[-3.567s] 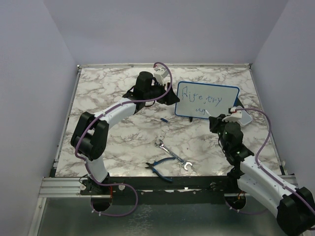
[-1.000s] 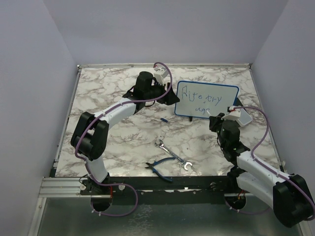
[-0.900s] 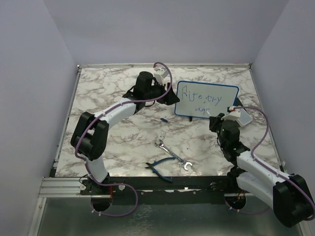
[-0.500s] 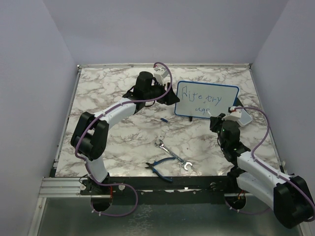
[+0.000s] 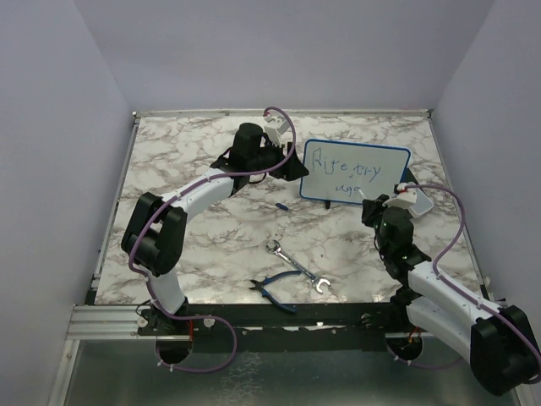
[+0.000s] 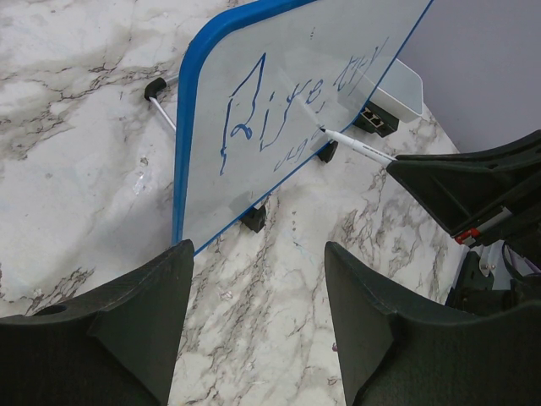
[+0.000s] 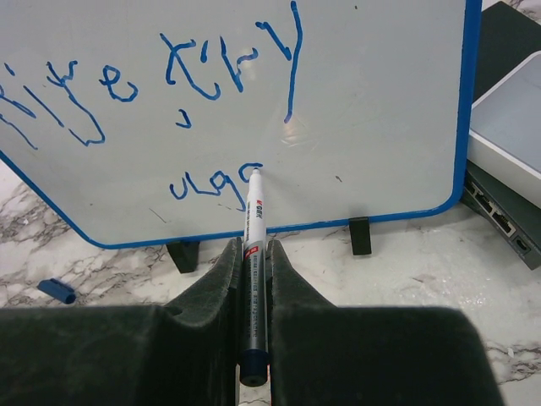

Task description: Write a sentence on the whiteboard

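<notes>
The whiteboard point(image 5: 356, 173) stands on small black feet toward the far right of the bench point(image 5: 186, 169), leaning back a little with its face toward the arms. The sentence point(image 7: 169, 80) is thin blue scrawl in two lines, a longer one along the top and a short one below its middle. The right arm point(image 5: 431, 292) reaches up from the near right corner. The right jaws are clamped on a marker point(image 7: 252, 279), which lies in the slot between them and points at the whiteboard. Its tip touches the white face just right of the last letter of the lower line. The left arm point(image 5: 203, 190) stretches across from the near left, its wrist just beside the whiteboard's left edge. The left jaws stand apart with nothing between them. The blue frame's lower left corner sits close to one fingertip, and I cannot tell whether they touch. By the whiteboard's right end a white tray point(image 7: 517, 127) rests on a dark box point(image 7: 499, 211). A small blue cap point(image 5: 281, 205) lies on the bench in front of the whiteboard, apart from it. Nearer the arms, between them, a wrench point(image 5: 296, 266) lies just beyond a pair of pliers point(image 5: 272, 289).
</notes>
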`<control>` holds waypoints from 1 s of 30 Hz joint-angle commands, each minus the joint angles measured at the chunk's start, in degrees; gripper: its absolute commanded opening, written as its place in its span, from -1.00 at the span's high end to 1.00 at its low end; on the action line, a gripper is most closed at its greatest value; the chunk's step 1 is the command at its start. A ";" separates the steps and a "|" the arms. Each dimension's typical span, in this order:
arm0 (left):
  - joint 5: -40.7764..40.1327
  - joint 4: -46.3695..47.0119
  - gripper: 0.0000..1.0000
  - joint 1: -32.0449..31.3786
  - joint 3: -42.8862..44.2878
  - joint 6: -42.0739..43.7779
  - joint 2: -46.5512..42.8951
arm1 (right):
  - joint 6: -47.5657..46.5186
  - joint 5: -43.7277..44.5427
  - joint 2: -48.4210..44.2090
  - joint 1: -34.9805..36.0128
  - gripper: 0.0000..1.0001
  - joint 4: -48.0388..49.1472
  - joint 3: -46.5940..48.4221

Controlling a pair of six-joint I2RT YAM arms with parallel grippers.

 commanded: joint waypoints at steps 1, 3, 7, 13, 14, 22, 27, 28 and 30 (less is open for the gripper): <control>0.88 -0.77 -0.29 -0.35 0.19 0.69 -1.12 | -0.81 1.90 -0.43 -0.31 0.99 0.46 0.09; 0.88 -0.77 -0.29 -0.36 0.22 0.71 -1.13 | -0.38 2.19 -0.16 -0.29 0.99 -0.17 0.36; 0.88 -0.75 -0.29 -0.35 0.22 0.60 -1.13 | 0.65 2.35 0.27 -0.29 0.99 -1.41 0.55; 0.88 -0.74 -0.29 -0.35 0.22 0.62 -1.24 | 1.81 2.18 0.31 -0.31 0.99 -3.15 0.53; 0.84 -0.74 -0.29 -0.35 0.22 0.62 -1.29 | 1.97 2.10 0.35 -0.29 0.99 -3.34 0.53; 0.88 -0.74 -0.29 -0.35 0.22 0.68 -1.41 | 2.43 3.38 0.16 -0.30 0.99 -3.82 0.55; 0.88 -0.77 -0.28 -0.35 0.16 0.62 -1.53 | 2.15 4.70 -0.57 -0.31 0.99 -3.17 0.61; 0.88 -0.75 -0.29 -0.35 0.17 0.64 -1.51 | 1.92 4.73 -0.74 -0.29 0.99 -3.08 0.61; 0.87 -0.78 -0.29 -0.35 0.22 0.64 -1.52 | 1.36 4.58 -1.53 -0.29 0.99 -2.68 0.43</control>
